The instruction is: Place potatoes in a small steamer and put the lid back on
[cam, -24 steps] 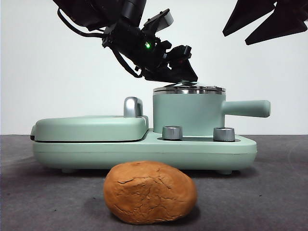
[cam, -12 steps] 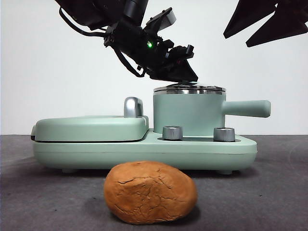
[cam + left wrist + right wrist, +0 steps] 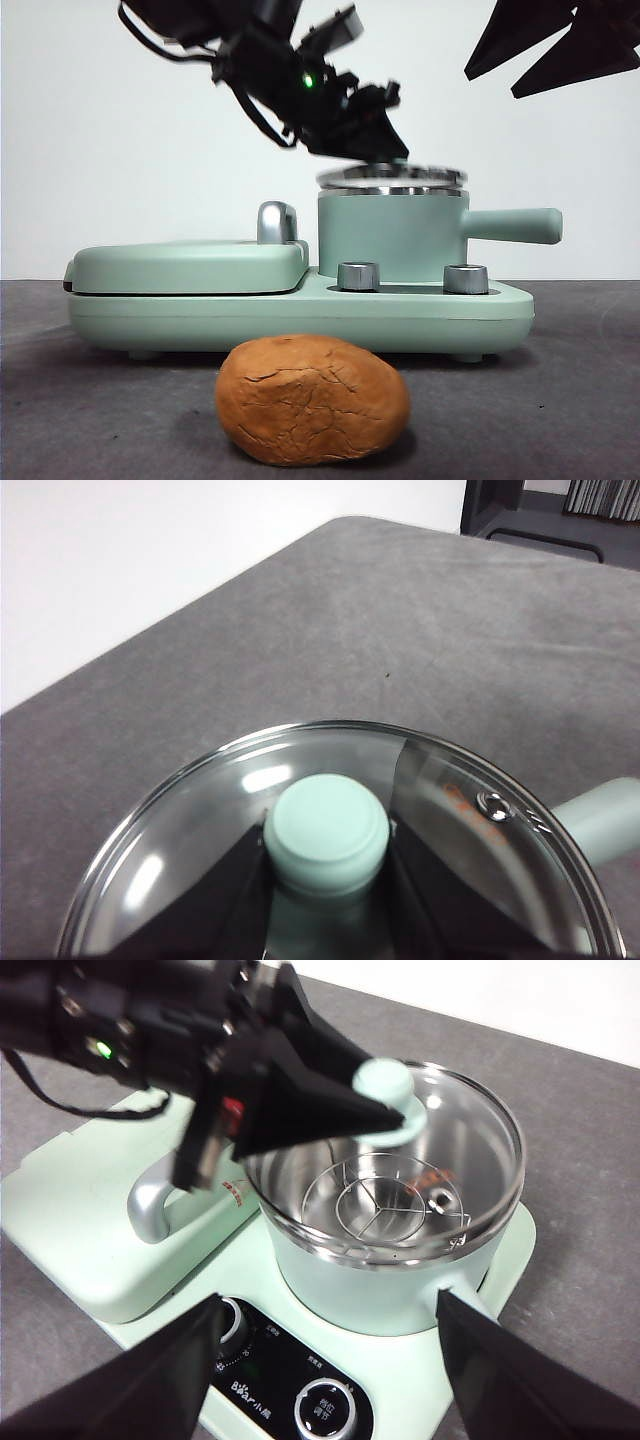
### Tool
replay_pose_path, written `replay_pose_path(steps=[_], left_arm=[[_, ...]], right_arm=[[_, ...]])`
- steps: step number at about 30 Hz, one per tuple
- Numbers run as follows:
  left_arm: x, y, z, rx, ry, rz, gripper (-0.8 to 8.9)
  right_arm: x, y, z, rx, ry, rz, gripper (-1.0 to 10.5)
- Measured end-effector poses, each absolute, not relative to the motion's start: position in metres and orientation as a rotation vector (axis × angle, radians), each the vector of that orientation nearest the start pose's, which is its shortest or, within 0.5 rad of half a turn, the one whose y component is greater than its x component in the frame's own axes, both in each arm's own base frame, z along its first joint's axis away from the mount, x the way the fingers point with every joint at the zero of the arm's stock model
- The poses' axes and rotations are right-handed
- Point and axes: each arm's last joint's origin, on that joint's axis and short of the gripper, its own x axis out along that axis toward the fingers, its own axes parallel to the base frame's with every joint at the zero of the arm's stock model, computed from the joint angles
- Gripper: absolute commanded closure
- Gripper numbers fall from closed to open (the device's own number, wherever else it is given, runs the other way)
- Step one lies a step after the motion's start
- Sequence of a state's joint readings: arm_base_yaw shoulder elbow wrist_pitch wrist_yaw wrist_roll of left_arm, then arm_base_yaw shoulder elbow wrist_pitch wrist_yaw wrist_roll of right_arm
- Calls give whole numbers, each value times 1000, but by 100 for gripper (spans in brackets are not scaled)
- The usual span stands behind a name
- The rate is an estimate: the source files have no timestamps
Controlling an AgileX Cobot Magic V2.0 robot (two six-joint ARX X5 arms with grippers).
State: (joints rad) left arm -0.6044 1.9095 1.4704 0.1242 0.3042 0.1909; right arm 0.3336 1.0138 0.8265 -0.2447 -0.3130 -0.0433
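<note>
The left gripper (image 3: 328,880) is seen clamped narrowly on the mint-green knob (image 3: 327,830) of the lid (image 3: 392,176), a black jaw pressed to each side of the knob in the left wrist view. In the front view this gripper (image 3: 385,140) is found above the small steamer (image 3: 392,235), its dark arm reaching down from about ten o'clock. The lid is held a little above the steel rim, a thin gap being visible between the two, and it appears blurred. Through the glass in the right wrist view a steel rack (image 3: 380,1203) is seen lying inside the pot. The straight side handle (image 3: 512,226) is pointed toward three o'clock in the front view. The steamer is seated on a mint-green base (image 3: 300,315) bearing two steel dials (image 3: 358,276), and a flat hinged grill plate (image 3: 190,266) with a chrome handle (image 3: 276,222) is set at the steamer's nine o'clock. The potato (image 3: 312,399) is left on the grey table (image 3: 560,400) in front of the base, at about six o'clock from the steamer and apart from it. The right gripper (image 3: 330,1360) is held wide open, its jaws well apart, hovering over the dial side of the base.
</note>
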Motion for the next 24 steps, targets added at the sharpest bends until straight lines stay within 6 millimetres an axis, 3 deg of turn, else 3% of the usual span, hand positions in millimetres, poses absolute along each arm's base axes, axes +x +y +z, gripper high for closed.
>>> replay_pose_path(steps=[9,18,24], left_arm=[[328,-225,343,160,216,-897,799],[302,-184,368,153,370,-835,799],[283,-160,389,149,352,-786,799]], right_arm=[[204,80,301,-46,427,646,616],[200,83,297,-44,476,704,615],[186,108,291,-121,519,865,615]])
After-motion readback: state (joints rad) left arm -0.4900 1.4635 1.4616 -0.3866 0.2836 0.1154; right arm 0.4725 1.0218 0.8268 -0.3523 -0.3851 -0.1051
